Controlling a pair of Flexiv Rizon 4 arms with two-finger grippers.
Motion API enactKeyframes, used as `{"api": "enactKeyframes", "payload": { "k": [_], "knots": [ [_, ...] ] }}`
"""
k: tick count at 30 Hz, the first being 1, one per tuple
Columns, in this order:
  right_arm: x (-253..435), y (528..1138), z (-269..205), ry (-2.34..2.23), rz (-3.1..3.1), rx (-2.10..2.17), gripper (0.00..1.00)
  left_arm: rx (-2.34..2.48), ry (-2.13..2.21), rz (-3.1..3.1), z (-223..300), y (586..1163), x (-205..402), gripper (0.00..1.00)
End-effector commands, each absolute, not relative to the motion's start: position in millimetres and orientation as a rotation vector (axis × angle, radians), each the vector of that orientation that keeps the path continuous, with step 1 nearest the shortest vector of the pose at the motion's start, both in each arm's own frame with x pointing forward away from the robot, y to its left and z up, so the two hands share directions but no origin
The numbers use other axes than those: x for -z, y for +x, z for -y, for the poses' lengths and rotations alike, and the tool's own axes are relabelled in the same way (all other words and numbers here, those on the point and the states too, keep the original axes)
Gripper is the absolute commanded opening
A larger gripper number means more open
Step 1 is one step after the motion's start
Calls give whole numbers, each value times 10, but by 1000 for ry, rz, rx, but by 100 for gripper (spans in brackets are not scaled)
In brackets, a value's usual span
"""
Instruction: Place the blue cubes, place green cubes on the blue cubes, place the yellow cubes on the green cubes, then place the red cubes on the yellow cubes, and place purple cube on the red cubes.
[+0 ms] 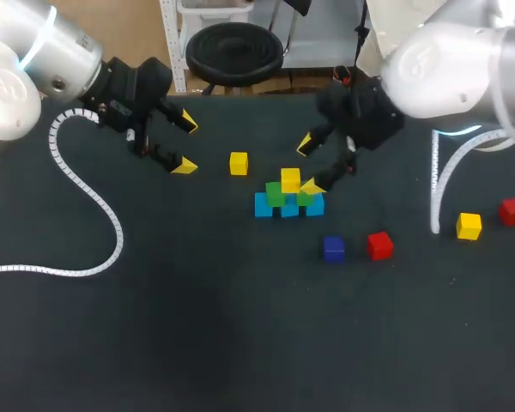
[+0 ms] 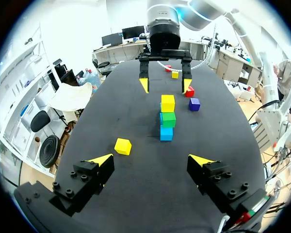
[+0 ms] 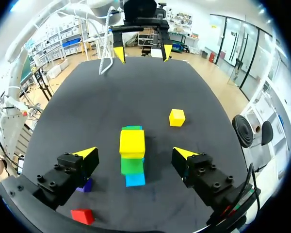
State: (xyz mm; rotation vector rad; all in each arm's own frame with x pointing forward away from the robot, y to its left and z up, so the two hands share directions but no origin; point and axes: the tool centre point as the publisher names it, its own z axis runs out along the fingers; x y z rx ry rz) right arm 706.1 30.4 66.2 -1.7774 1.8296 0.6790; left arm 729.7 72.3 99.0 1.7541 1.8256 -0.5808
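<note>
Purple cube [image 1: 333,249]: clear overhead, half-hidden from right wrist.

No readable text, as far as visible.

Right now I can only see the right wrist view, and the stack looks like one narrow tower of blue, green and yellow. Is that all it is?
Observer: No. The head view shows a pyramid: three blue cubes in a row, two green cubes on them, and the top yellow cube.
Operator: Are any cubes hidden from me?
Observer: Yes. Behind your camera, far out on the robot's right side, there are a spare yellow cube and a spare red cube.
</note>
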Motion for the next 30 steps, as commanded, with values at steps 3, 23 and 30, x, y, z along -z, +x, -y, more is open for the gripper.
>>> {"api": "enactKeyframes", "payload": {
  "k": [3, 23, 30],
  "knots": [
    [-789, 6869, 62, -1727, -1819, -683, 100, 582, 1757, -1825, -728, 7307, -990, 100],
    [-852, 6780, 296, -1658, -1887, -690, 100, 582, 1757, -1825, -728, 7307, -990, 100],
    [-895, 6575, 1122, -1516, -1870, -593, 100, 582, 1757, -1825, -728, 7307, -990, 100]
  ]
}}
